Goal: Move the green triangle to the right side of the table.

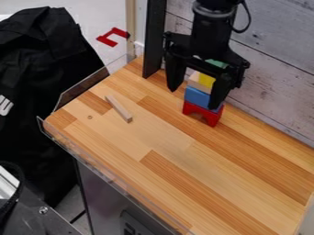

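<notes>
One green triangular block point(215, 63) tops the stack of coloured blocks point(197, 97), within the black two-fingered pincer point(193, 98), spread wide and gripping nothing. Probably light, stiff and sturdy, it could slip by its slopes; pinch its flat, parallel faces.

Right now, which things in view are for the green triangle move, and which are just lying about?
For the job:
green block, partly hidden, presumably the triangle
black two-finger gripper
striped wooden table
yellow block, blue block and red arch block, stacked

Lying about:
pale wooden stick
black cloth
red bracket-shaped piece
</notes>
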Robot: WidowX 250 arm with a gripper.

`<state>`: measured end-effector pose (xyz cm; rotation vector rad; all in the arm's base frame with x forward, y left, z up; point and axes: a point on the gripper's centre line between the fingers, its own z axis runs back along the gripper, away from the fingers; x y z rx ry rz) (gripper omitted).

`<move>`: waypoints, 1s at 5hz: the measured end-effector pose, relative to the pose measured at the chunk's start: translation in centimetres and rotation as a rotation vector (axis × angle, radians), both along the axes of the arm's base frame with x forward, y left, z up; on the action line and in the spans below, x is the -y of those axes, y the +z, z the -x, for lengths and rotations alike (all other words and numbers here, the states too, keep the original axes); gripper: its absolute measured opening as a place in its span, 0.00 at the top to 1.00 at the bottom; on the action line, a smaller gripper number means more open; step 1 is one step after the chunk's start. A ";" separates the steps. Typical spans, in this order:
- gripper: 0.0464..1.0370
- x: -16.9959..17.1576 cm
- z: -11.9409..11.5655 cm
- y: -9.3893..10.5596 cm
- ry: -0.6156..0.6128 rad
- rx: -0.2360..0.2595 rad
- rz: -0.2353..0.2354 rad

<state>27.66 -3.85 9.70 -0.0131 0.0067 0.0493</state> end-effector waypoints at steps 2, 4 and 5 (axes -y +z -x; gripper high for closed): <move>0.04 -0.7 -1.2 -1.6 0.005 -0.046 0.023; 0.04 -3.0 -3.4 -1.2 0.030 -0.021 0.015; 0.04 -3.3 -4.0 -0.3 0.016 -0.012 -0.007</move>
